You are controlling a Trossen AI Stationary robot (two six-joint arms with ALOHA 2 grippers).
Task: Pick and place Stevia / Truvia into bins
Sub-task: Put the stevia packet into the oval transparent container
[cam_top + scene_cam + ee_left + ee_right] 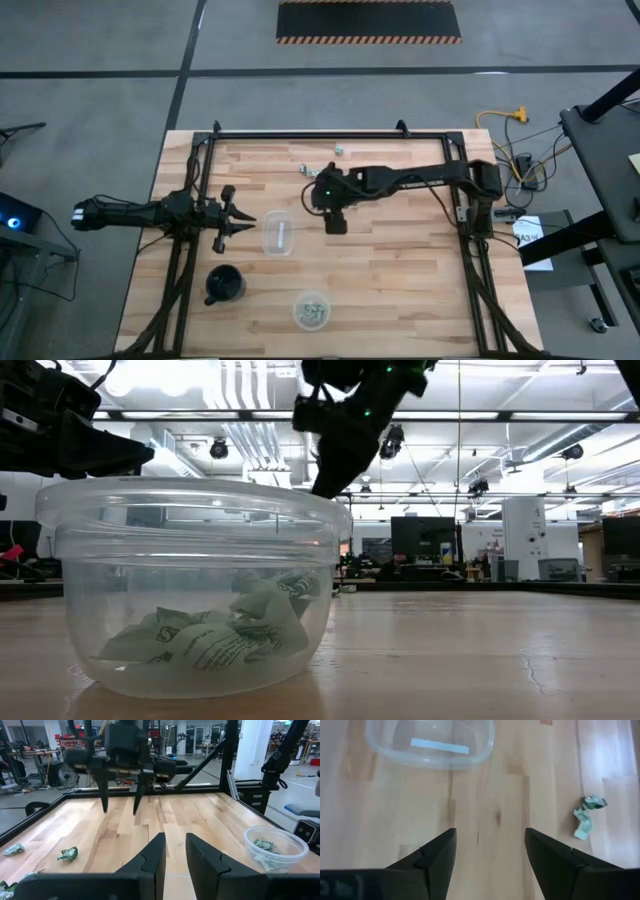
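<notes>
Several crumpled green-and-white packets lie on the table's far part (309, 170), one apart near the far edge (340, 150). More fill the round clear container (312, 310) near the near edge, which looms large in the low view (195, 595). The squarish clear container (279, 232) stands mid-table with a pale strip (440, 746) inside. My right gripper (335, 222) hangs open above bare wood just right of that container, a packet (587, 815) lying off to one side. My left gripper (240, 218) is open, level, just left of the squarish container.
A black mug with a handle (225, 285) stands near the table's near-left part, beside the round container. A black frame rail (320, 135) runs along the far edge and down both sides. Bare wood spreads over the table's right half (420, 270).
</notes>
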